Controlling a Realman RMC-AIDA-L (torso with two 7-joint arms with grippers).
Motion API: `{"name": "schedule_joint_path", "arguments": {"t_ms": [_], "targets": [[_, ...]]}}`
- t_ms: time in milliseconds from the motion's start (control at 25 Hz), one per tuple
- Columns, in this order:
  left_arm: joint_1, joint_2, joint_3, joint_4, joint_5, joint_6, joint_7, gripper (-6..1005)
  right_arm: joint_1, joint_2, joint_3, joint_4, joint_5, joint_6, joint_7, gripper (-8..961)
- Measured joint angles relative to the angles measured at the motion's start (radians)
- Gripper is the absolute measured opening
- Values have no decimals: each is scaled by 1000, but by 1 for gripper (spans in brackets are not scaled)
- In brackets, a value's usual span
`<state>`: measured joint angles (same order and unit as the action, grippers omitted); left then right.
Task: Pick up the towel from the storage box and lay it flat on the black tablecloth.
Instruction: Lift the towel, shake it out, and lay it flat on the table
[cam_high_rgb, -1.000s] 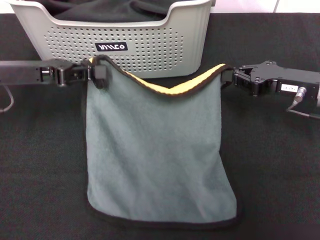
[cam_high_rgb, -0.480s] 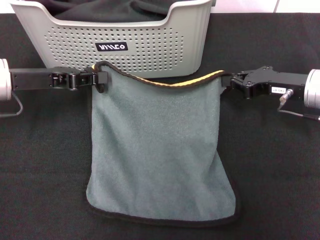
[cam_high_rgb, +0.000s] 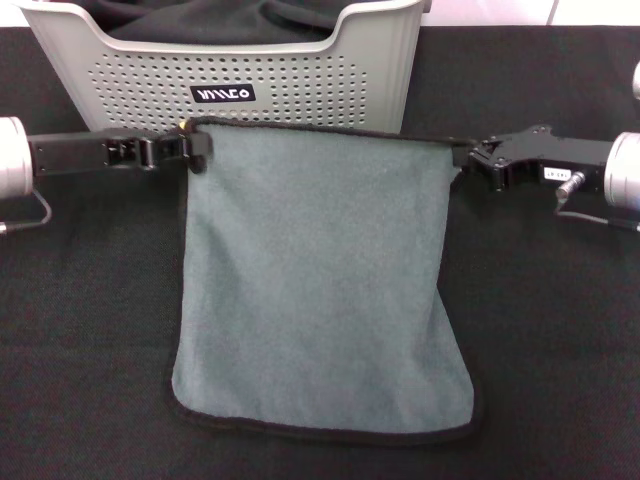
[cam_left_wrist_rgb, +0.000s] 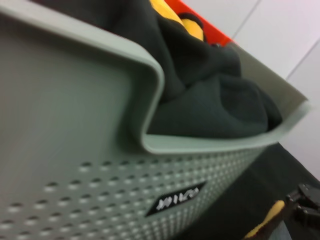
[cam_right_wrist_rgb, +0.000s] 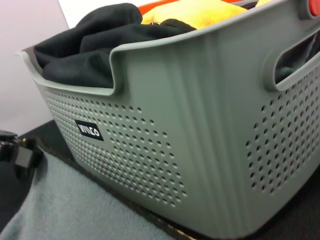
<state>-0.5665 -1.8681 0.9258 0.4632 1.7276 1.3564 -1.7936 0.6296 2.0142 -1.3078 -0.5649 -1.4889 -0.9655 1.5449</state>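
Observation:
The grey-green towel (cam_high_rgb: 315, 290) with its black edge is stretched between my two grippers just in front of the storage box (cam_high_rgb: 300, 95). My left gripper (cam_high_rgb: 197, 148) is shut on its top left corner and my right gripper (cam_high_rgb: 462, 158) on its top right corner. The top edge is straight and taut. The lower part lies on the black tablecloth (cam_high_rgb: 80, 330). The right wrist view shows the towel (cam_right_wrist_rgb: 75, 210) below the box (cam_right_wrist_rgb: 200, 125). The left wrist view shows the box (cam_left_wrist_rgb: 75, 150) and a yellow towel corner (cam_left_wrist_rgb: 267, 220).
Dark cloths (cam_high_rgb: 220, 20) fill the box, with yellow cloth (cam_right_wrist_rgb: 195, 11) behind them in the right wrist view. Thin cables hang off both wrists, left (cam_high_rgb: 30, 215) and right (cam_high_rgb: 600, 218). The tablecloth runs wide on both sides of the towel.
The towel's sagging top edge has been pulled straight and the yellow face no longer shows. Both arms have shifted so that their silver wrists show at the head view's edges.

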Motion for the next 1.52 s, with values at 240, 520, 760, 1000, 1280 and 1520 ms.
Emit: {"name": "schedule_joint_path", "arguments": {"t_ms": [240, 520, 760, 1000, 1280, 1520], "targets": [[23, 0, -36, 5, -2, -15, 2, 44, 36, 6, -17, -3, -10, 20, -10, 88], [39, -5, -47, 6, 1, -36, 5, 44, 88, 9, -121, 1, -10, 105, -4, 90], [53, -9, -47, 4, 3, -60, 5, 44, 95, 14, -158, 0, -3, 156, 1, 91], [49, -11, -45, 1, 3, -77, 6, 44, 86, 14, -159, -2, -1, 176, 1, 92], [34, -26, -39, 1, 9, -86, 22, 44, 78, 14, -153, -3, -1, 178, 1, 93], [31, -32, -40, 1, 14, -90, 22, 44, 70, 14, -151, -14, 0, 177, -1, 94]]}}
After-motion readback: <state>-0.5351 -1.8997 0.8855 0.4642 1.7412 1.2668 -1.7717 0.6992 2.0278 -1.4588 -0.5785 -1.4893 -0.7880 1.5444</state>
